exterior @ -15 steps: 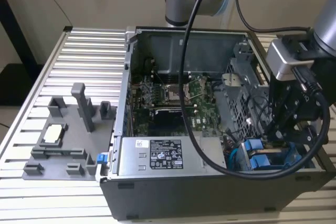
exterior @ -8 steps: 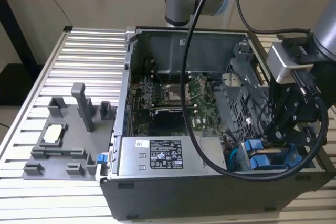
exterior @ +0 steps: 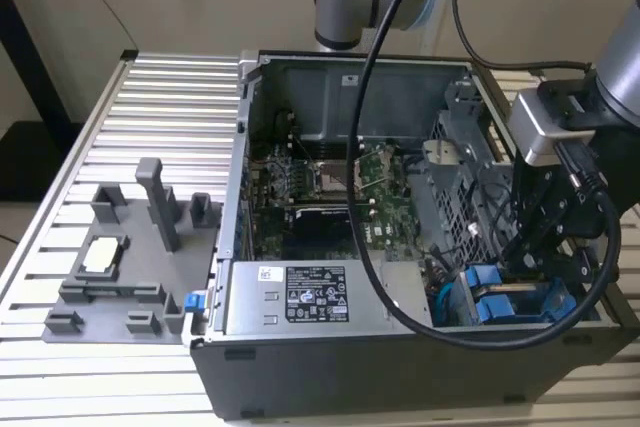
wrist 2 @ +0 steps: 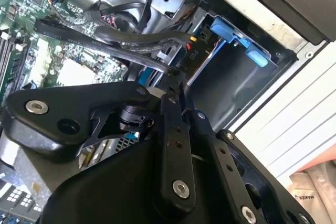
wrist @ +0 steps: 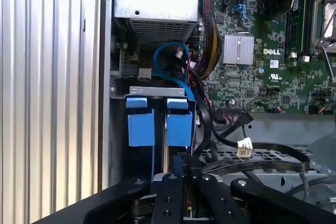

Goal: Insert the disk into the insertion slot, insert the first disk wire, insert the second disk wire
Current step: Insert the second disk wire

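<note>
In the exterior view, the gripper (exterior: 545, 247) reaches into the open computer case (exterior: 300, 387) at its right near corner, just above the blue-railed insertion slot (exterior: 505, 302). The case stands on the ribbed counter (exterior: 150, 107).

In the second wrist view, the fingers (wrist 2: 173, 129) are pressed together on a black disk wire (wrist 2: 131, 43).

In the first wrist view, the insertion slot's blue tabs (wrist: 160, 121) lie beside the motherboard (wrist: 273, 51).

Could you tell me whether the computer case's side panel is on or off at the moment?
Off. In the exterior view the computer case lies open-sided, exposing its motherboard and power-supply box.
</note>
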Tool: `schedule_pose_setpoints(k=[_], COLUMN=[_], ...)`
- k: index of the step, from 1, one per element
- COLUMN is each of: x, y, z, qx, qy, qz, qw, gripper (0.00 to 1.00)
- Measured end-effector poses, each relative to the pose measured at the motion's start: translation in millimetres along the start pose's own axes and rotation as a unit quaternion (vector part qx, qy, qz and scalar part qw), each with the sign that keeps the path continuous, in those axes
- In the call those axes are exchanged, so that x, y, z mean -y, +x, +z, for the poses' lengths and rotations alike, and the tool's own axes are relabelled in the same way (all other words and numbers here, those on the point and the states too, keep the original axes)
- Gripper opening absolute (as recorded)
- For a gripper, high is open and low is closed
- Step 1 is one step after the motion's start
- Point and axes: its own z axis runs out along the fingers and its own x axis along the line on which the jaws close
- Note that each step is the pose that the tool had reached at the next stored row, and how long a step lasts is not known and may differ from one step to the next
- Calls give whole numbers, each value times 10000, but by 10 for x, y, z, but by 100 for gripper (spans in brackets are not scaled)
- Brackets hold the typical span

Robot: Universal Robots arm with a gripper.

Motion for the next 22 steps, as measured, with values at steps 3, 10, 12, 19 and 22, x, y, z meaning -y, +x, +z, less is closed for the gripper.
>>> schedule_pose_setpoints(k=[3,10,12,19,22], x=[15,26,28,31,36], y=[1,5,7,10,9], z=[18,70,77,12,-32], qx=[15,13,22,25,28], qy=[-10,-50,-86,-280,-356], qz=[19,93,100,125,132], qw=[10000,9999,9999,9995,9993], gripper=[16,16,16,24,24])
